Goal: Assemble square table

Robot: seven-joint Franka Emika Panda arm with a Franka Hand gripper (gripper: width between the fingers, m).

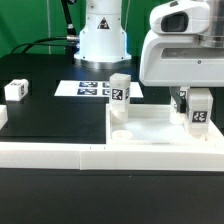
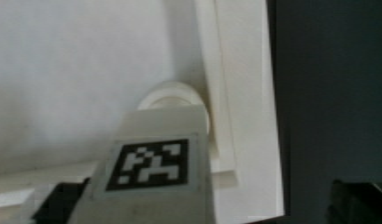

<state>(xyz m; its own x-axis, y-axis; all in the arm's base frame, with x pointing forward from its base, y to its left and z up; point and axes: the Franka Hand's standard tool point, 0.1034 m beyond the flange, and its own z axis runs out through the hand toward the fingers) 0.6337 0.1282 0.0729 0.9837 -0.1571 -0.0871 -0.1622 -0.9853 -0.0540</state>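
Observation:
The white square slab point(image 1: 150, 122) lies on the black table at the exterior view's right, with a round hole point(image 1: 122, 130) near its front left corner. My gripper point(image 1: 197, 116) is open around a white tagged leg block point(image 1: 198, 112) that stands upright on the slab's right part. In the wrist view the leg point(image 2: 161, 165) sits between my dark fingers point(image 2: 63, 205), close to a round corner hole point(image 2: 170, 97) of the slab point(image 2: 81, 70). A second leg point(image 1: 120, 91) stands at the slab's far left corner. Two more legs point(image 1: 17, 90) point(image 1: 3, 117) lie at the left.
The long low white rail fence point(image 1: 70, 156) runs along the front of the table. The marker board point(image 1: 88, 88) lies flat behind the slab, in front of the robot base point(image 1: 103, 35). Black cables trail at the far left.

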